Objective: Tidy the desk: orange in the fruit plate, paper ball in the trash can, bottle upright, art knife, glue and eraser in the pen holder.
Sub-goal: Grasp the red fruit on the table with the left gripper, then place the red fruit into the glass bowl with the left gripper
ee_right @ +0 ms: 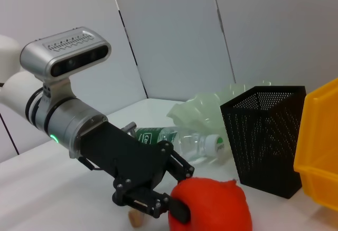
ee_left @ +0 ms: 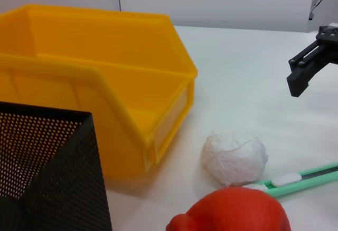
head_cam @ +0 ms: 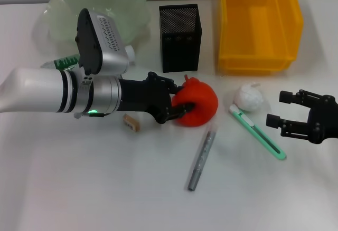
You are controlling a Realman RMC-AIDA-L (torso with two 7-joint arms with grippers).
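Note:
The red-orange orange (head_cam: 200, 103) rests on the white desk in front of the pen holder (head_cam: 180, 37). My left gripper (head_cam: 181, 98) reaches in from the left and is shut on the orange's left side; the right wrist view shows the black fingers (ee_right: 178, 210) against the fruit (ee_right: 211, 207). The paper ball (head_cam: 249, 97) lies just right of the orange, and the green art knife (head_cam: 257, 132) lies below the ball. Below the orange lies the grey glue stick (head_cam: 201, 160). The eraser (head_cam: 131, 123) sits under my left wrist. The bottle (ee_right: 174, 138) lies on its side behind the left arm. My right gripper (head_cam: 280, 109) stands open right of the paper ball.
The yellow trash can (head_cam: 259, 22) stands at the back right, next to the pen holder. The pale green fruit plate (head_cam: 95, 7) is at the back left, behind my left arm. Bare desk stretches along the front.

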